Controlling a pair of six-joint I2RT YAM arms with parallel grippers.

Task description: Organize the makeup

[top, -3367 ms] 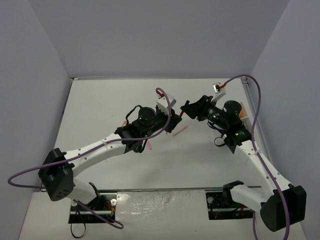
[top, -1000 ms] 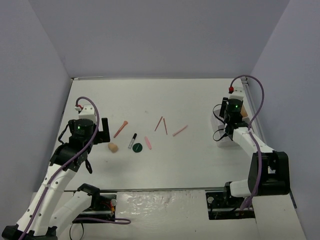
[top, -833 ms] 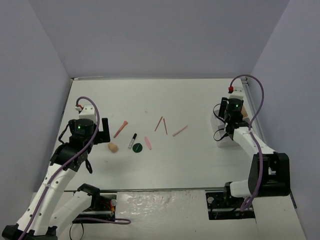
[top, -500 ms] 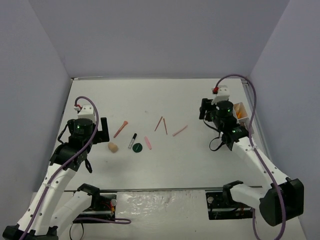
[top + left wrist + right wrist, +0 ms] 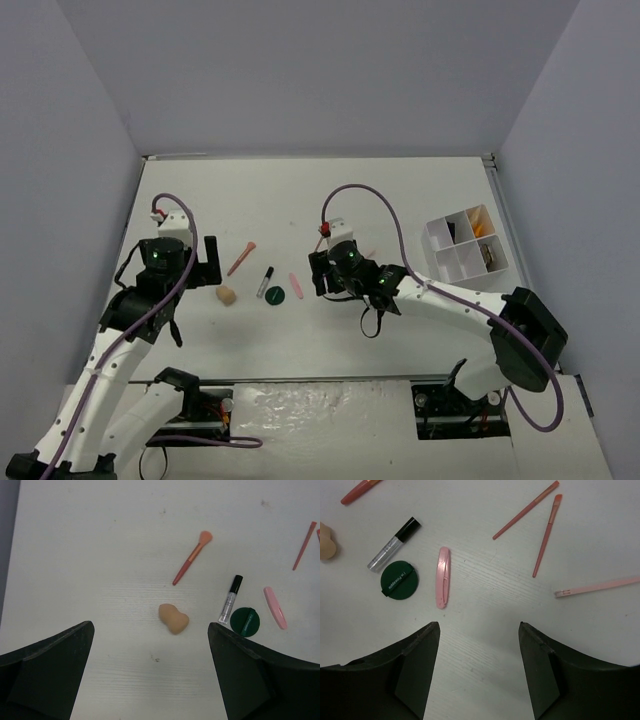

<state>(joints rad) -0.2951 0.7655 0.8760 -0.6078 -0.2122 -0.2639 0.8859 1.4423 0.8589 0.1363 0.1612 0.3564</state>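
Left gripper (image 5: 151,626) hangs over the left part of the table (image 5: 250,190), jaws spread wide, nothing in them. Below it lies the beige sponge (image 5: 173,618). Beyond the sponge is a brush with an orange head (image 5: 192,557), lying aslant. To the sponge's right is a clear tube with a black cap (image 5: 230,599), with the dark-green disc (image 5: 245,621) touching or nearly touching its clear end. A pink stick (image 5: 275,614) lies just beside the disc. Right gripper (image 5: 477,627) is over the table's middle, jaws apart and empty. Ahead of it are the same disc and pink stick, two thin red brushes (image 5: 525,510) (image 5: 547,528) close together at an angle, and a pale pink stick (image 5: 598,586) off to the right. The white tray (image 5: 465,245) sits at the right edge, well apart from the loose makeup. It holds an orange piece (image 5: 484,230) and darker bits too small to name.
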